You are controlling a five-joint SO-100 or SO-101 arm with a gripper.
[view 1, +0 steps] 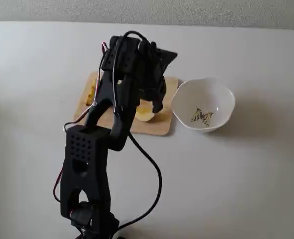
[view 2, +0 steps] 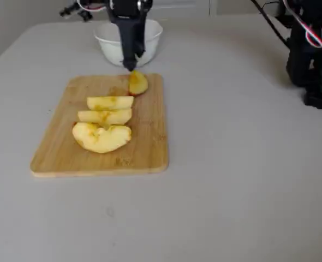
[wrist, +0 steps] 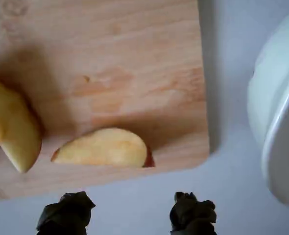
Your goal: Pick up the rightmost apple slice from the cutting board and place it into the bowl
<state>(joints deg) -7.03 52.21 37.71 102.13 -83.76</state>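
The rightmost apple slice [view 1: 145, 114] [wrist: 103, 147] [view 2: 137, 83] lies flat near the end of the cutting board [view 1: 159, 127] [wrist: 134, 58] [view 2: 144, 142] closest to the bowl [view 1: 226, 94] [wrist: 276, 122] [view 2: 109, 49]. My gripper [view 1: 154, 105] [wrist: 130, 218] [view 2: 131, 64] hangs open just above this slice and holds nothing. In the wrist view both dark fingertips [wrist: 66, 215] sit over the table just off the board's edge, spread wider than the slice. The arm hides most of the board in a fixed view. The bowl holds only its butterfly print [view 1: 202, 117].
Three more slices [view 2: 110, 102] [view 2: 105, 116] [view 2: 101, 136] lie side by side mid-board; one [wrist: 12, 127] shows at the wrist view's left. The black lower part of my arm with red wires [view 2: 308, 49] stands at the right. My cable [view 1: 154, 184] loops over the table.
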